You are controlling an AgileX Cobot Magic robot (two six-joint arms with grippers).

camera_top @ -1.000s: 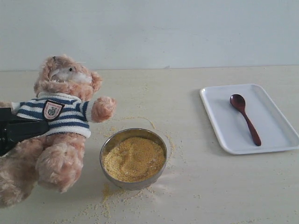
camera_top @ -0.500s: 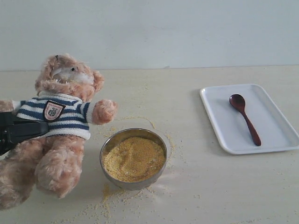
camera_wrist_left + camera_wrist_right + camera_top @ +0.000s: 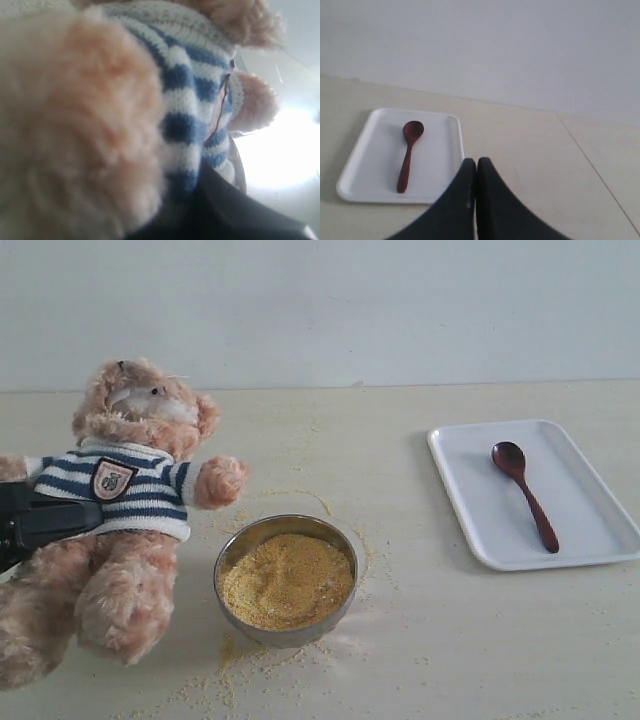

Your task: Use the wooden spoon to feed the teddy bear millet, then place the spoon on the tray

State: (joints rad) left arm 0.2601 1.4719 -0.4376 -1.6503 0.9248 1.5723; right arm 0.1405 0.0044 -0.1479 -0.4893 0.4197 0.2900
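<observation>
The teddy bear [image 3: 130, 490] in its striped shirt leans at the left of the table, its legs toward the front. My left gripper [image 3: 70, 520] comes in from the left edge and is shut on the bear's waist. In the left wrist view the bear [image 3: 190, 85] fills the picture, with one black finger [image 3: 235, 210] pressed against the shirt. Millet [image 3: 288, 578] is heaped in the steel bowl [image 3: 285, 632] just right of the bear. The wooden spoon [image 3: 525, 496] lies on the white tray [image 3: 470, 495] at the right. My right gripper [image 3: 477, 165] is shut and empty, apart from the spoon [image 3: 408, 156] and tray [image 3: 445, 150].
Loose millet grains [image 3: 230, 665] are scattered on the table around the bowl, mostly in front of it and behind it. A pale wall [image 3: 330, 310] runs along the far edge of the table.
The bear has sunk slightly and the bear's legs have settled lower. Spoon, tray and bowl have not moved.
</observation>
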